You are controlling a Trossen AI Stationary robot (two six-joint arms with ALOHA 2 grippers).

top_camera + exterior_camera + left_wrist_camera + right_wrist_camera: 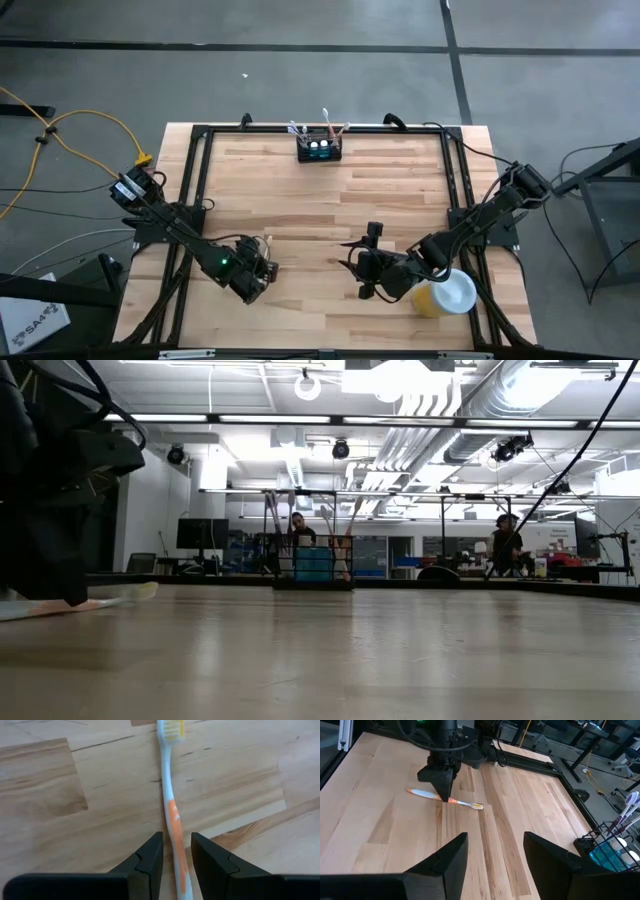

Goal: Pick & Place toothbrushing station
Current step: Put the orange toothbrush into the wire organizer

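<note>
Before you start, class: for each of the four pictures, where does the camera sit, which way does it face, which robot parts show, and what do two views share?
High view: above, facing straight down on the table; both arms, caddy, yellow cup.
Low view: table height, facing across to the room; one dark arm at the edge.
Left wrist view: faces down; left gripper straddles the toothbrush.
Right wrist view: faces across the table; open right gripper in the foreground.
Shared: the right wrist view also shows the toothbrush and left gripper.
</note>
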